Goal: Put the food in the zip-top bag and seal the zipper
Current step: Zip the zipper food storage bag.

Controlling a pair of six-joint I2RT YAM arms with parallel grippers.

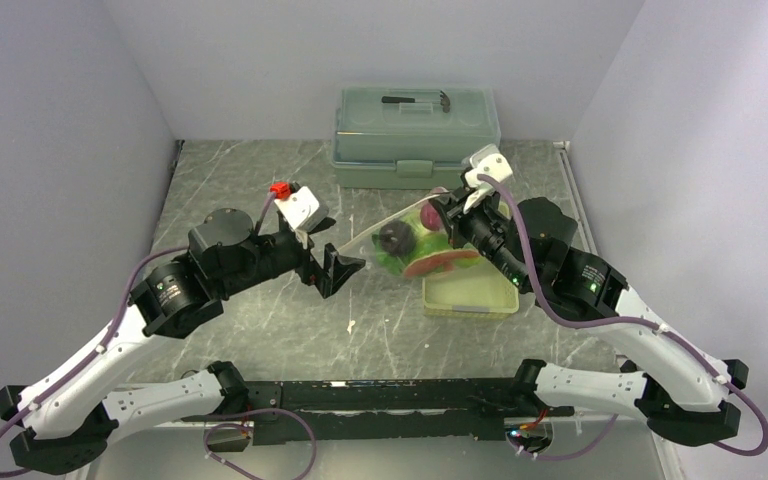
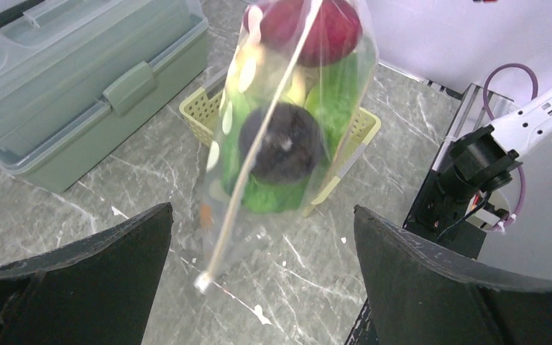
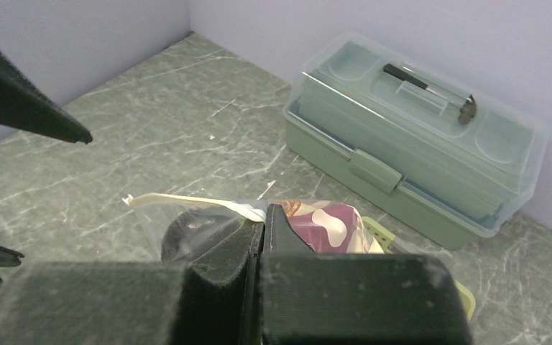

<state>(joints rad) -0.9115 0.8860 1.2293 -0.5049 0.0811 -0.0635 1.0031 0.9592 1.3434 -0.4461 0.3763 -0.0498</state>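
The zip-top bag point(image 1: 410, 245) hangs above the table and holds the food: a dark round piece point(image 2: 284, 147), green lettuce point(image 2: 280, 194), a magenta root point(image 2: 309, 29) and a red watermelon slice point(image 1: 435, 263). My right gripper point(image 1: 452, 215) is shut on the zipper point(image 3: 187, 202) at the bag's right end. The zipper point(image 2: 248, 172) shows as one pale strip. Its free end lies between the fingers point(image 2: 93, 280) of my open left gripper point(image 2: 262, 210), and neither finger touches it.
A lidded grey-green box point(image 1: 415, 135) stands at the back of the table. A pale yellow-green perforated tray point(image 1: 470, 298) sits under the bag's right half. Grey walls close in the left, right and back sides.
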